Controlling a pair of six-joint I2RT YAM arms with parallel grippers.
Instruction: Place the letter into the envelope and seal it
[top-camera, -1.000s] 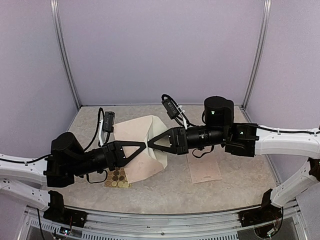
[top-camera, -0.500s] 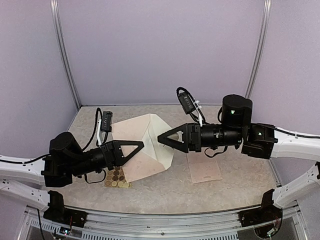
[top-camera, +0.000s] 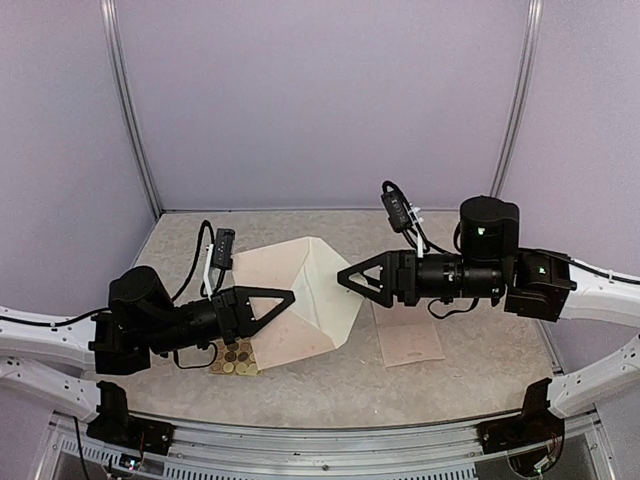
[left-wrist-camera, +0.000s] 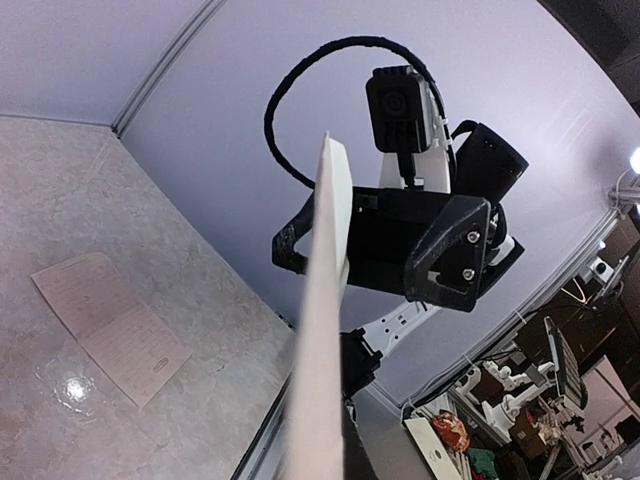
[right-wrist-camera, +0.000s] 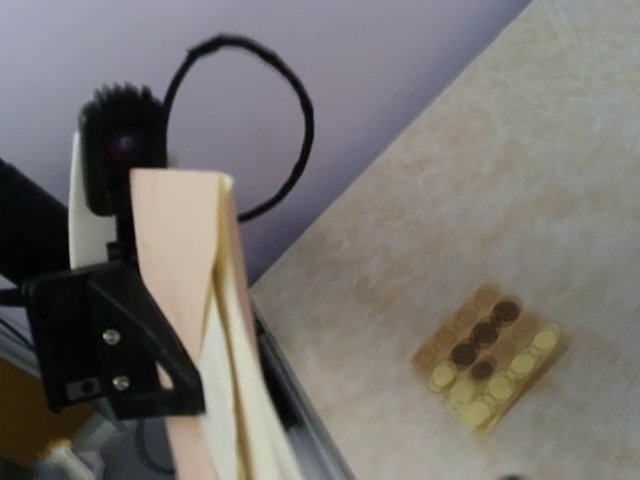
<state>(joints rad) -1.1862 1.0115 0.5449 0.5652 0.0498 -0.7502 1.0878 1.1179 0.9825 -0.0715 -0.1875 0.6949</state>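
My left gripper (top-camera: 288, 296) is shut on the envelope (top-camera: 285, 290), a pale pinkish sheet with a cream inner face, held up off the table and tilted. In the left wrist view the envelope (left-wrist-camera: 322, 300) runs edge-on out of the jaws. My right gripper (top-camera: 342, 275) is open and empty, with its fingertips on either side of the envelope's cream flap edge. Its fingers (left-wrist-camera: 450, 255) stand spread behind the envelope's edge in the left wrist view. The letter (top-camera: 408, 342), a pale sheet with lines of text, lies flat on the table below the right arm.
A small sheet of round stickers (top-camera: 232, 357) lies on the table under the left arm, also in the right wrist view (right-wrist-camera: 490, 355). Purple walls with metal posts (top-camera: 130, 120) close in the marbled table (top-camera: 330, 390) on three sides.
The right gripper let go of the envelope, opened and drew back to the right. The left gripper kept its hold and barely moved, and the envelope swung open wider.
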